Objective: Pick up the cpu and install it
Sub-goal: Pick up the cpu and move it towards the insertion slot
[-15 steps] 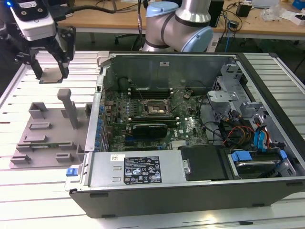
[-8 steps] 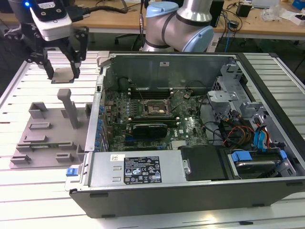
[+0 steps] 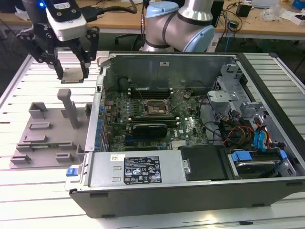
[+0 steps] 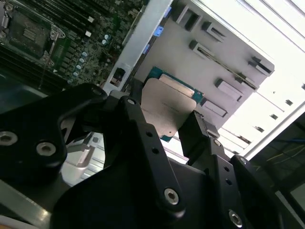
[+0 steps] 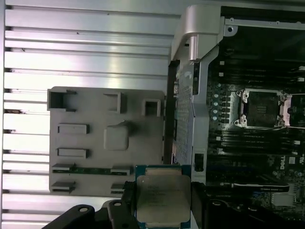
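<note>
My gripper (image 3: 73,71) hangs in the air above the slatted table, at the exterior view's left of the open computer case (image 3: 143,168). It is shut on the cpu (image 3: 74,75), a small square chip with a pale silver top and a green edge. Both wrist views show the cpu (image 4: 167,106) (image 5: 162,196) clamped flat between the two black fingers (image 4: 195,133). The black square socket (image 3: 155,109) (image 5: 262,109) lies uncovered on the motherboard inside the case, apart from the chip.
A grey plastic fixture tray (image 3: 52,138) (image 5: 95,143) with upright posts lies on the table below the gripper, against the case wall. The case holds cables, a drive cage and a black card (image 3: 150,128). The arm's base (image 3: 181,24) stands behind the case.
</note>
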Available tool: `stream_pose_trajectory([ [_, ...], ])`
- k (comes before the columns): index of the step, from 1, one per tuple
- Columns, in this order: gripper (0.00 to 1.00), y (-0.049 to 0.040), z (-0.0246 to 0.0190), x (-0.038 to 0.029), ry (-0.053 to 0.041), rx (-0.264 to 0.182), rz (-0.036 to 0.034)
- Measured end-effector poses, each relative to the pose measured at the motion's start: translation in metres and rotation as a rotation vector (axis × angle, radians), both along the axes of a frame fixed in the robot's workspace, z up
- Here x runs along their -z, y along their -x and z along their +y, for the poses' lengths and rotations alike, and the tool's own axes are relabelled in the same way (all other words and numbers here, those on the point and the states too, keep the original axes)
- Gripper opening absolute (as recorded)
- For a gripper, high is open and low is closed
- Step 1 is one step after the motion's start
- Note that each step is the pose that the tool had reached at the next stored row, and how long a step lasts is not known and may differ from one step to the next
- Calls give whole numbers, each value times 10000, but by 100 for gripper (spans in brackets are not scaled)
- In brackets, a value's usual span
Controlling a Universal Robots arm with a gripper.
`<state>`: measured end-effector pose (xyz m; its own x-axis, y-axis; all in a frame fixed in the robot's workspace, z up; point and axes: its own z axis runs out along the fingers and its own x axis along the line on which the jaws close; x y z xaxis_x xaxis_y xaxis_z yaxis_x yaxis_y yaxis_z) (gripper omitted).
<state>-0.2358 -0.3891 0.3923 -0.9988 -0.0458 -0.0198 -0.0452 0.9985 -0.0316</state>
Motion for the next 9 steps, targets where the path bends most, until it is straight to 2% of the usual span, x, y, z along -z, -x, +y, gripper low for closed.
stream_pose_trajectory([
  [2,55,-91,0,2,-1,0,7],
  [9,55,-256,0,5,0,0,25],
])
